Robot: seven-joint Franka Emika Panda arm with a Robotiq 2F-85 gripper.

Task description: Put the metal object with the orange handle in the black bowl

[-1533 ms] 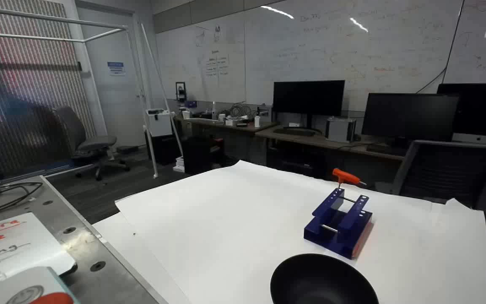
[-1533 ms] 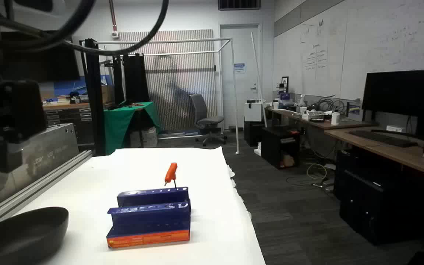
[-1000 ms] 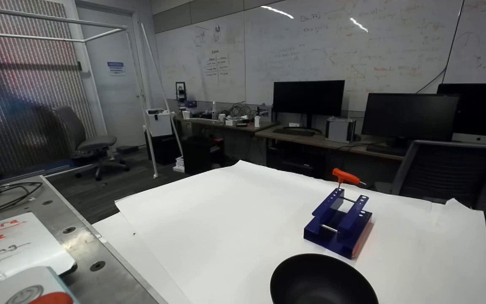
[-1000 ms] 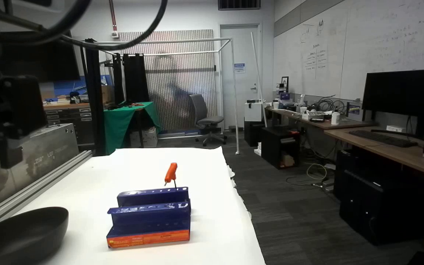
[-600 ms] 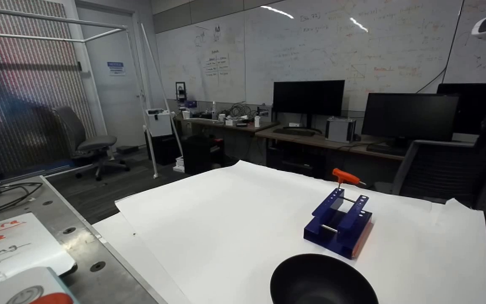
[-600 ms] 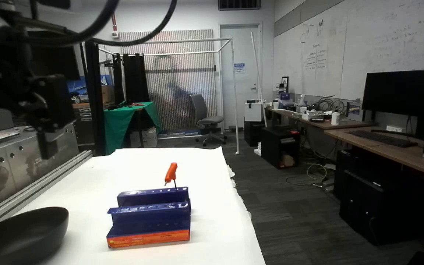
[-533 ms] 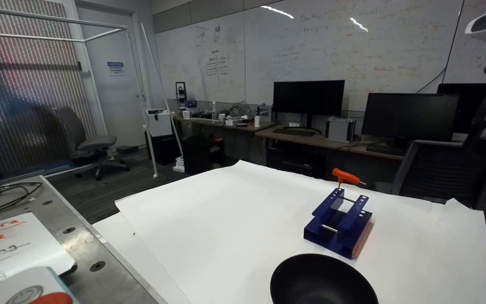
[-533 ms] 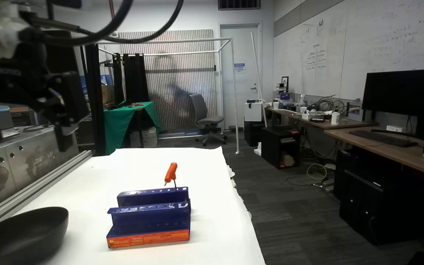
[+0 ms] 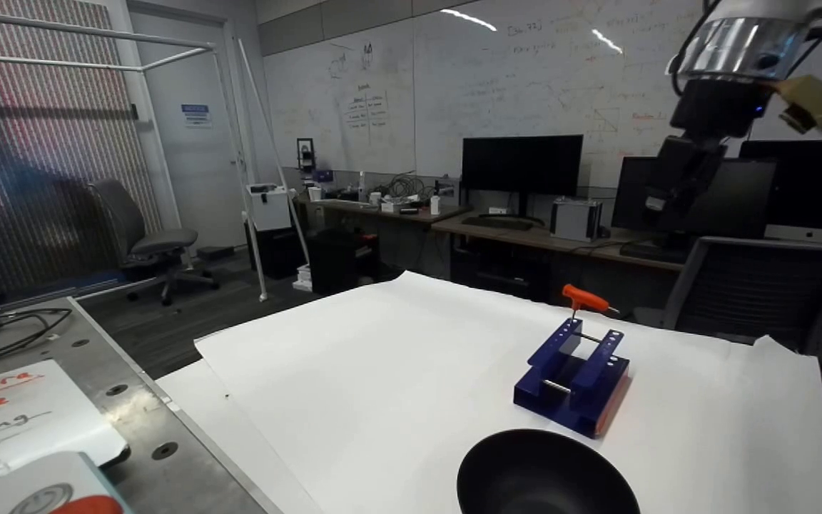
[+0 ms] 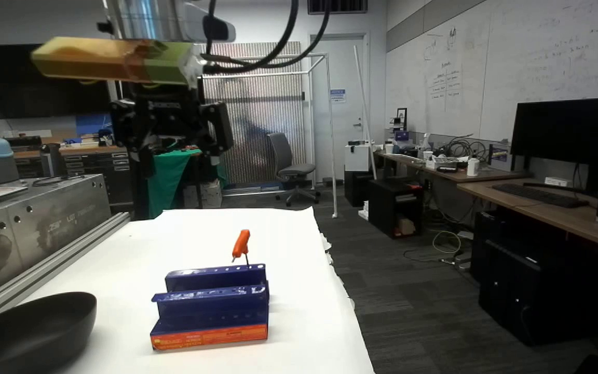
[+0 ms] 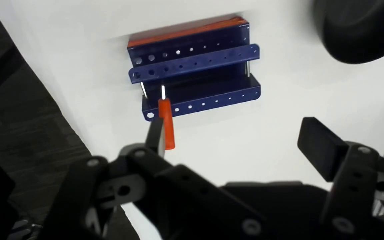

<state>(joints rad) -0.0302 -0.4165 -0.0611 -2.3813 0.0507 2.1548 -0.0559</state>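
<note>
My pincer (image 11: 235,140) stands wide, the tool (image 11: 168,123) below it and off-centre. I'd centre over it before lowering.

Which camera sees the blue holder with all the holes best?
The wrist view. It looks down on the blue holder, so the rows of holes show clearly, though the orange handle covers a bit. Both exterior views show the holder too, but at a slant, so its holes look tiny and flattened.
</note>
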